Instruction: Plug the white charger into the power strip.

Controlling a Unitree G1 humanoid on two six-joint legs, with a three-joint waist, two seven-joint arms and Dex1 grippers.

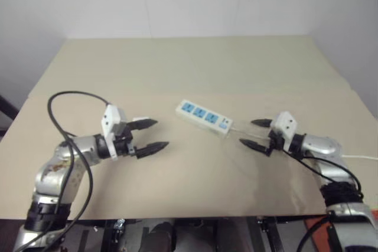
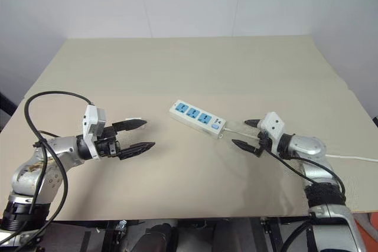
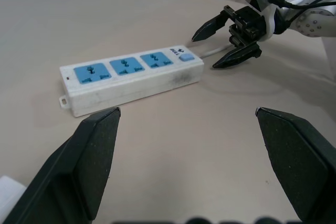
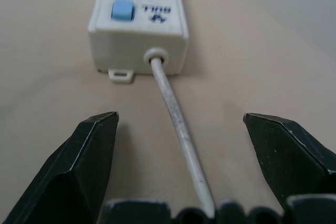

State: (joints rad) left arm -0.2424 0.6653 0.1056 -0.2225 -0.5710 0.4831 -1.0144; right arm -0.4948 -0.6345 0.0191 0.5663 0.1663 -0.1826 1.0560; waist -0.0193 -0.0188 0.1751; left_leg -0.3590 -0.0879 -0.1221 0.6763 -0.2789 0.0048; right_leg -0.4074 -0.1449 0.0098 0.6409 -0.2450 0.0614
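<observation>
Power strip (image 1: pixel 204 116) lies flat near the middle of the tan table (image 1: pixel 195 69), set at a slant, with 3 blue sockets in a row and a small blue switch at the end nearer the right arm. Its thin white cord (image 4: pixel 177 129) leaves that switch end and runs straight back between the 2 black fingers of the right gripper (image 1: pixel 256 133), which sits just beyond that end of the strip, pointing at it. Those fingers stand wide apart with nothing clamped between them; the cord passes through the gap, and I cannot tell whether it touches either one.

Left gripper (image 1: pixel 149 135) hangs on the other side of the strip, near it but apart, its fingers also spread wide and empty, aimed toward the strip's long side. A small white block, the white charger (image 1: pixel 140 120), lies on the table just beside the upper finger of that gripper; whether they touch is unclear.
</observation>
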